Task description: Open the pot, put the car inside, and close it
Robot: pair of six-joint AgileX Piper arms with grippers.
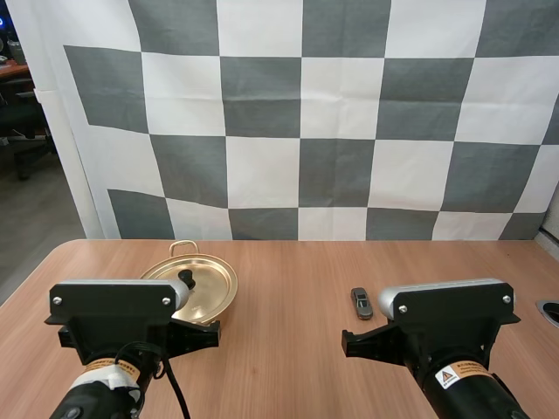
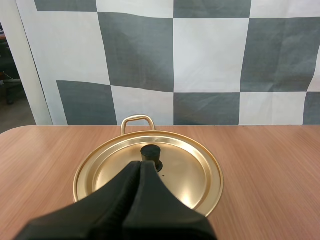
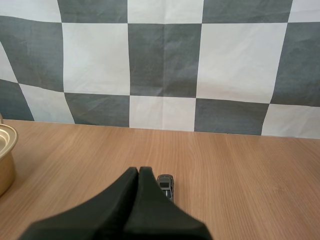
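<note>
The left arm (image 1: 113,336) at lower left and the right arm (image 1: 445,340) at lower right point forward, with the left pincer (image 2: 142,166) and right pincer (image 3: 138,171) each pressed into one dark wedge.

Wood-grain table (image 1: 297,279), rounded corner at 9 o'clock. Grey floor (image 1: 39,218) beyond it at 9. Dark office chair (image 1: 22,118) and desk (image 1: 12,70) edge at 10 o'clock. Even indoor light.

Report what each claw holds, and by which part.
Nothing is held. The left claw is shut empty near the knob of the lid; the right claw is shut empty beside the toy car.
</note>
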